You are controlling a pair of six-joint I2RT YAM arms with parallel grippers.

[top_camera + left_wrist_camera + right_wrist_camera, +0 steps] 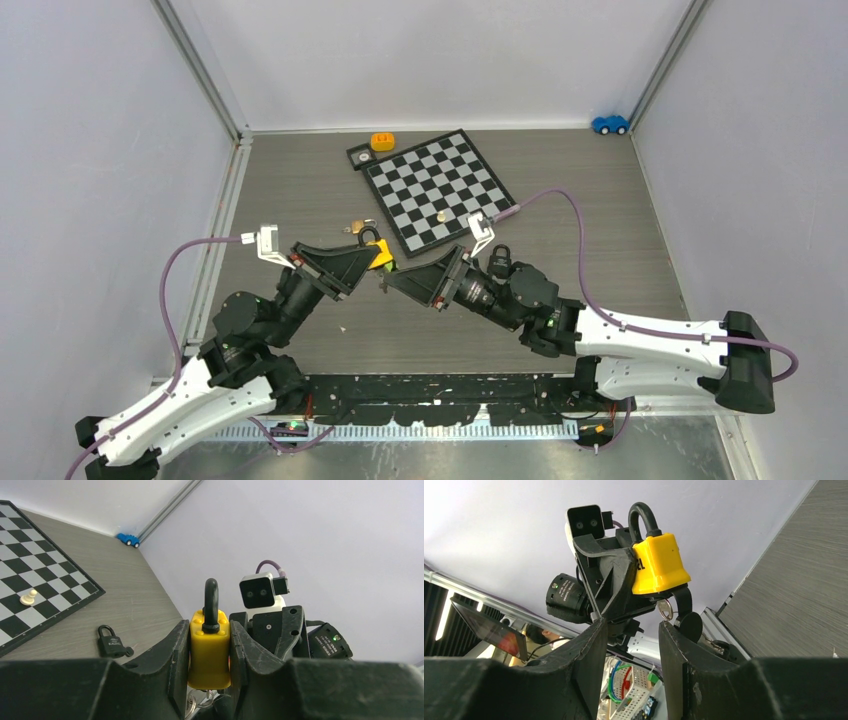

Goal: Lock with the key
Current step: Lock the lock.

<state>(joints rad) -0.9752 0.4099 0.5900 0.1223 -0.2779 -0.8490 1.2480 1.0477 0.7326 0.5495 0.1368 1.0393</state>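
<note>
My left gripper [209,627] is shut on a yellow padlock [209,652] with a black shackle, and holds it upright above the table. The padlock also shows in the top view [381,257] and the right wrist view [656,565]. The key hangs at the padlock's underside: a silvery ring [665,610] beside the black round keyhole cover [688,625], and the ring shows below the body in the left wrist view [196,706]. My right gripper [631,626] is open and empty, just below and in front of the key, with its right finger beside the ring. It faces the left gripper [384,279].
A black padlock [111,642] lies on the table by the chessboard [440,185], which has a small pawn [441,215] on it. A brass padlock [357,228] lies left of the board. An orange block [381,141] and a blue toy car [609,124] sit at the back.
</note>
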